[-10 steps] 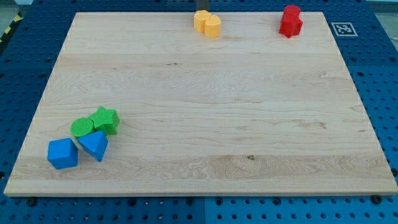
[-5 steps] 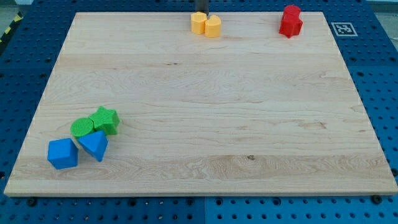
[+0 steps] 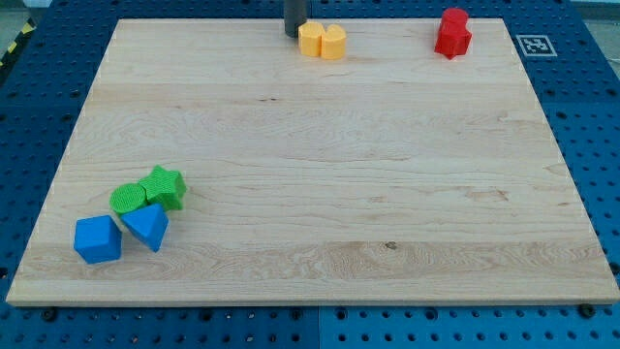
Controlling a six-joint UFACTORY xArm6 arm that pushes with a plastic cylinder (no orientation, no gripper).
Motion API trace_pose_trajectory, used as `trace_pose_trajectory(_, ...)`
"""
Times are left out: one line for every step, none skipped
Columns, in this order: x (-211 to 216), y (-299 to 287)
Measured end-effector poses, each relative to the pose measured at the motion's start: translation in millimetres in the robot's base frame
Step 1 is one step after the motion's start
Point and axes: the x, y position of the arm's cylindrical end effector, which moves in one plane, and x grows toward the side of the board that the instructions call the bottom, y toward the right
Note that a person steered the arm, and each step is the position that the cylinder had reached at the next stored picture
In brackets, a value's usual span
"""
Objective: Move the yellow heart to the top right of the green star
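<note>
Your tip [image 3: 294,34], a bare rod holding nothing, flanks the yellow hexagon [image 3: 332,42] at the desk's top edge; shoving rightward drives it away from the green star [image 3: 164,186] near the bottom-left corner.

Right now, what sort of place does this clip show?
Probably a robotics lab bench: a wooden board on a blue perforated table, a printed marker tag by its corner, and my tip beside small blocks like the yellow hexagon.
</note>
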Motion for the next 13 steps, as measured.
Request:
trace_pose_trajectory(0.9, 19.2)
trace_pose_trajectory(1.7, 47.4)
trace_pose_trajectory(8.1, 77.3)
trace_pose_trajectory(19.4, 98.1)
trace_pose_trajectory(34.0, 110.8)
trace_pose_trajectory(48.8, 111.3)
trace_pose_trajectory(67.4, 111.3)
trace_pose_trajectory(77.6, 111.1)
trace_pose_trajectory(77.6, 109.3)
trace_pose_trajectory(77.6, 102.9)
trace_pose_trajectory(77.6, 93.8)
trace_pose_trajectory(77.6, 90.0)
trace_pose_trajectory(77.6, 76.3)
